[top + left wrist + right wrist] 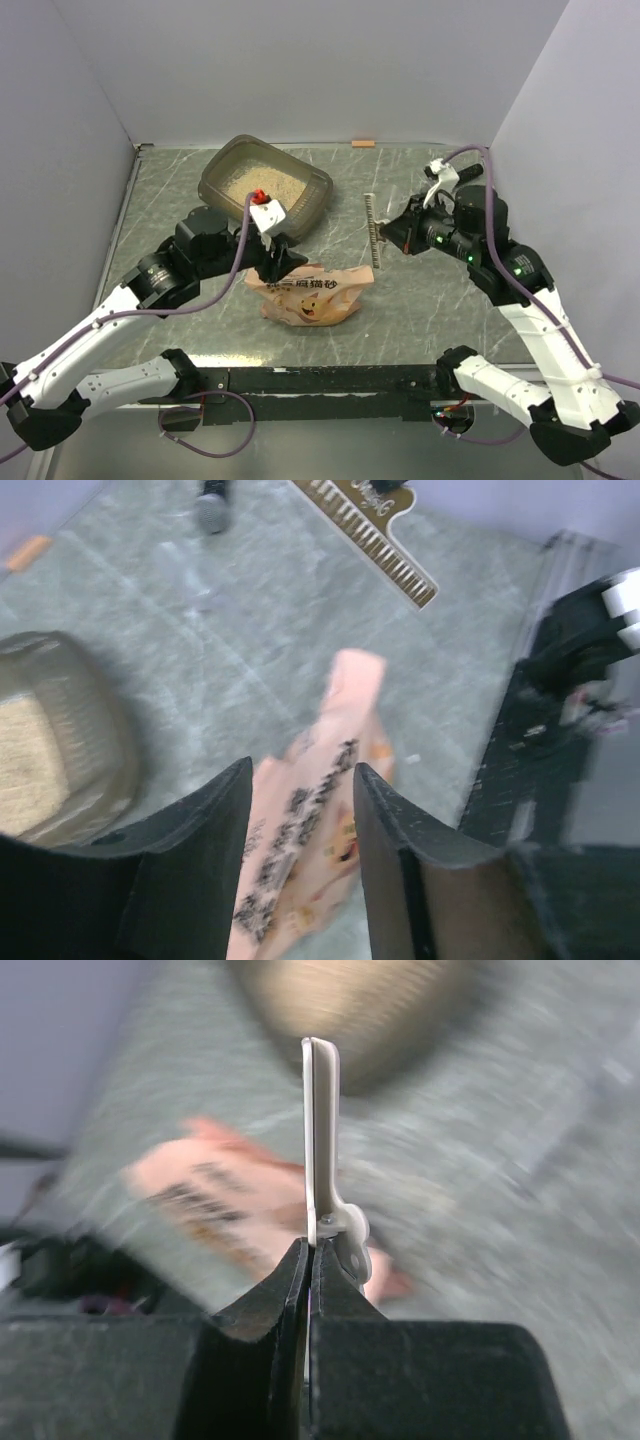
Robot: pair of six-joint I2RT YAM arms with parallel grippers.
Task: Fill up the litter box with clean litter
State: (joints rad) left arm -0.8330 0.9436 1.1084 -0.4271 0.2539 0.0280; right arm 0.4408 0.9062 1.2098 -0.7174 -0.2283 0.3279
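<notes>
The litter box (pixel 312 196) stands at the back left with beige litter (pixel 258 183) in it; it also shows in the left wrist view (pixel 70 730) and blurred in the right wrist view (pixel 370 1010). The orange-pink litter pouch (pixel 312 296) stands upright in front of it, seen also in the left wrist view (pixel 325 780) and in the right wrist view (pixel 215 1205). My left gripper (pixel 281 263) (pixel 300 780) is open, its fingers empty in the air high above the pouch. My right gripper (pixel 390 238) (pixel 308 1250) is shut on a flat beige toothed scoop (pixel 373 228) (pixel 320 1120), held above the table right of the pouch.
A small orange piece (pixel 363 144) lies at the back wall. A black rail (pixel 330 378) runs along the near edge between the arm bases. White walls close in the left, back and right sides.
</notes>
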